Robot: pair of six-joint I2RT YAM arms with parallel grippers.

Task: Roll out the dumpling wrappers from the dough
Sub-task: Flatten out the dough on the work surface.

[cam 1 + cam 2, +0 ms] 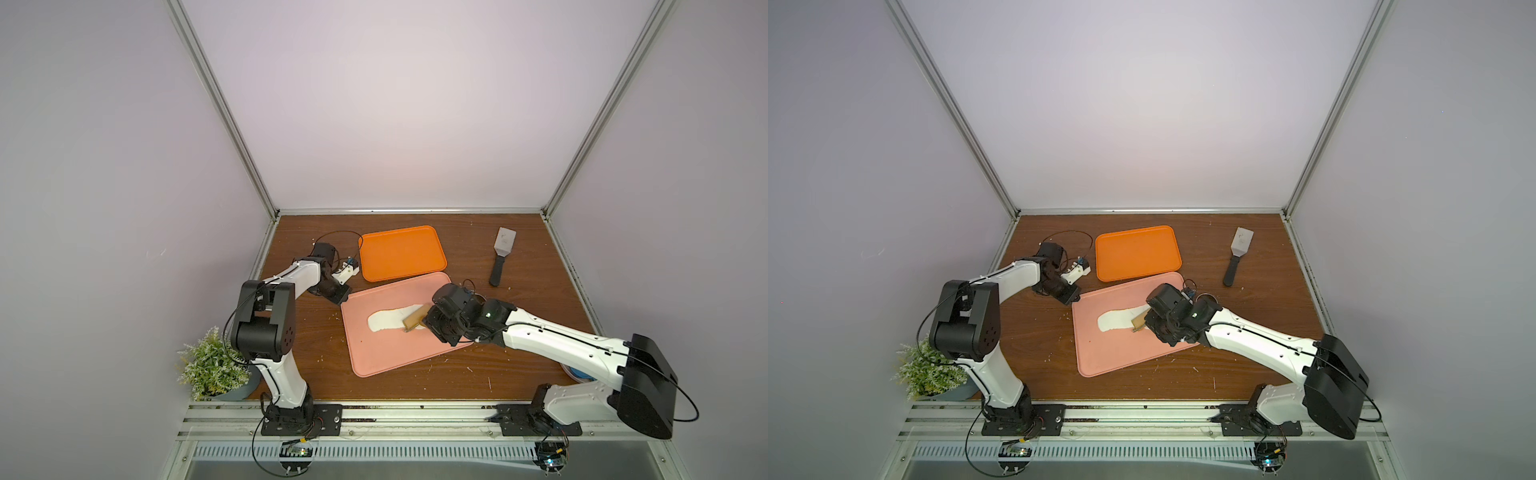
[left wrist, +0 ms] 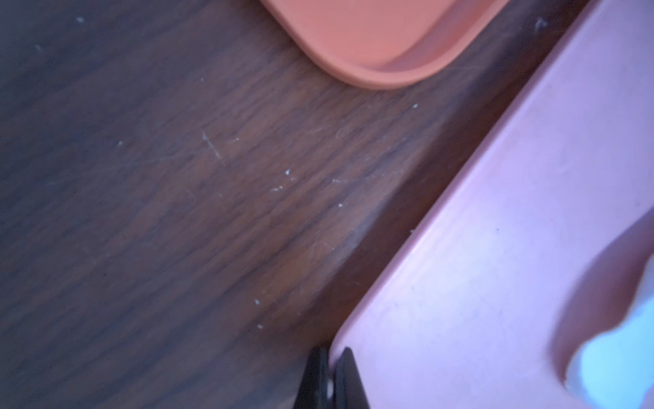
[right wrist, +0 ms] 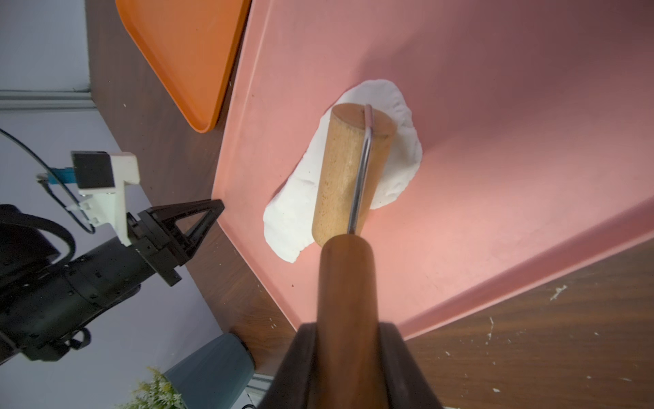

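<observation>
Dough sheet (image 1: 388,323) on near tray (image 1: 386,359); roller (image 1: 415,321) on its right end. Far tray (image 1: 401,253) behind. Spatula (image 1: 501,257) rear right, potted plant (image 1: 212,365) front left.

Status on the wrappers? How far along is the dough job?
Under way: the dough is being flattened into a long oval sheet on the pink tray.
In hand: the right end effector grips the handle of the roller, whose wooden barrel rests on the sheet. The left end effector, shut, sits at the tray's corner.
Left: no round wrappers visible anywhere, including on the orange tray.
</observation>
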